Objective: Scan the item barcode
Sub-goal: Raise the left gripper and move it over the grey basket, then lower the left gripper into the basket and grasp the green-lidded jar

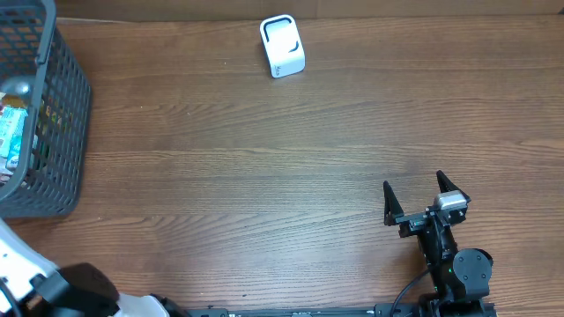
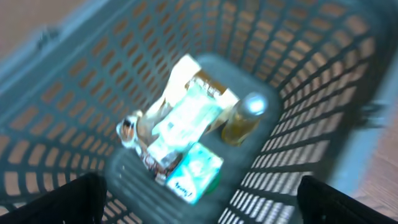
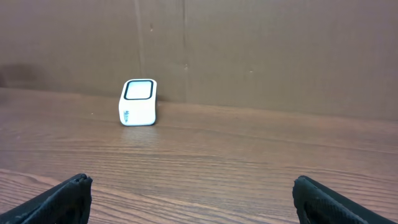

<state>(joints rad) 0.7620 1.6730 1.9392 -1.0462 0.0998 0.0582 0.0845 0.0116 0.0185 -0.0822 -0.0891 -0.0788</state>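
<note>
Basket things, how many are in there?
5, though it's blurry: a bottle at right, a teal box in front, a pale green packet in the middle, a tan box under it, a shiny packet at left. More may hide beneath.

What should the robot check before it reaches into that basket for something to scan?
1. Left gripper open and empty, above the basket: ok.
2. Items to pick from: ok. A box, a bottle and packets lie on the basket floor.
3. A barcode facing up on any item: cannot tell, the wrist view is blurred.
4. Scanner on the table, nothing blocking it: ok.
5. Right gripper open, empty and far from the scanner: ok.
</note>
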